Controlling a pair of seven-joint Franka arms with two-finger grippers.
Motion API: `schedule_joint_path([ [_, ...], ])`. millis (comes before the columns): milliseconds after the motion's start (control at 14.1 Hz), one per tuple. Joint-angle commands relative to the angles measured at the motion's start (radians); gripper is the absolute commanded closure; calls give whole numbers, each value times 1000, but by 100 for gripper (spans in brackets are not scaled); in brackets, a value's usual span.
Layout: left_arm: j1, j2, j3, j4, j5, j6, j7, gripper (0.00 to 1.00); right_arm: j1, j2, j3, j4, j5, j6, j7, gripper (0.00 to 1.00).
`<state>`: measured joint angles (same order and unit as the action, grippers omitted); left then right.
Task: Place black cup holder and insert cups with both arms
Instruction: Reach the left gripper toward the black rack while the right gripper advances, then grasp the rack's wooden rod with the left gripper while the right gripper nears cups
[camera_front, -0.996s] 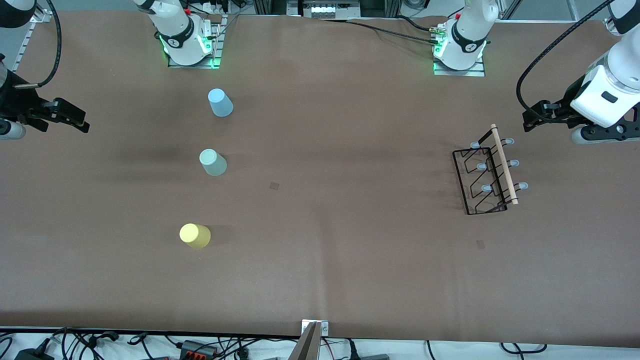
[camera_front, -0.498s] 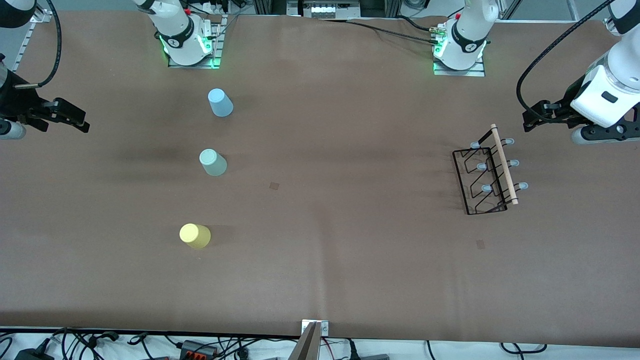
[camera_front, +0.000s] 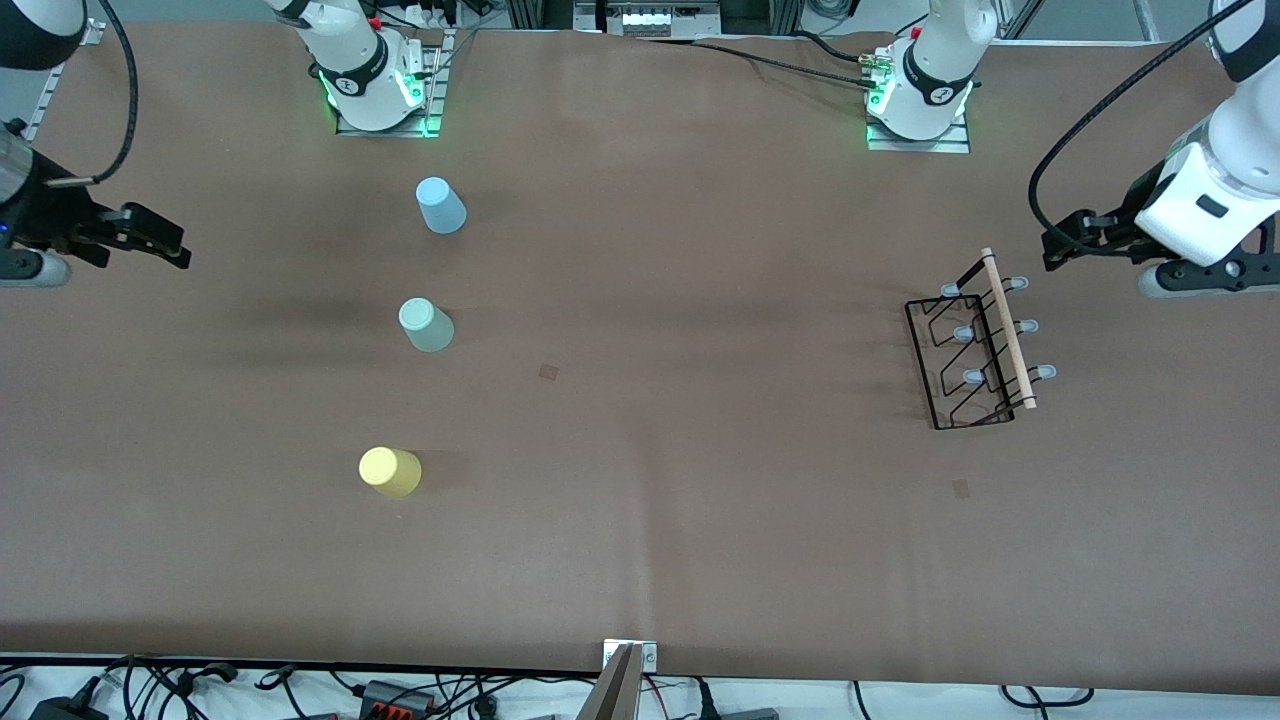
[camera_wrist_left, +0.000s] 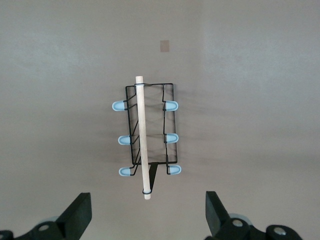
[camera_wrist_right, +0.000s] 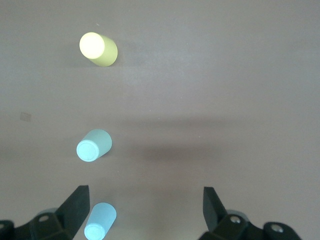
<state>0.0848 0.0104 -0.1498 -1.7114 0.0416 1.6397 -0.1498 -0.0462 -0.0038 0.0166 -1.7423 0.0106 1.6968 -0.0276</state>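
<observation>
Cups sit inverted in a row toward the right arm's end: yellow cup (camera_front: 389, 471) nearest the front camera, mint cup (camera_front: 425, 325), then blue cup (camera_front: 440, 205); bottoms up, presumably to slip over pegs. Black cup holder (camera_front: 975, 345) rests at the left arm's end. Left gripper (camera_front: 1060, 243) hovers near it, jaws spread; right gripper (camera_front: 160, 240) likewise spread, empty.

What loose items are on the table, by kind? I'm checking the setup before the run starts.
Cups: 3 (blue cup, mint cup, yellow cup)
Black cup holder: 1
Total: 4
</observation>
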Motion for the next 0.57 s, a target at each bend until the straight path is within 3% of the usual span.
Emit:
schedule_joint_path([
  [0, 12, 26, 2, -94, 14, 98, -7, 0, 19, 45, 6, 1, -12, 4, 2, 0],
  [142, 53, 20, 6, -221, 23, 237, -4, 0, 48, 106, 6, 3, -1, 36, 2, 0],
  [498, 79, 23, 1, -399, 34, 377, 1, 0, 143, 254, 6, 3, -6, 87, 93, 0],
])
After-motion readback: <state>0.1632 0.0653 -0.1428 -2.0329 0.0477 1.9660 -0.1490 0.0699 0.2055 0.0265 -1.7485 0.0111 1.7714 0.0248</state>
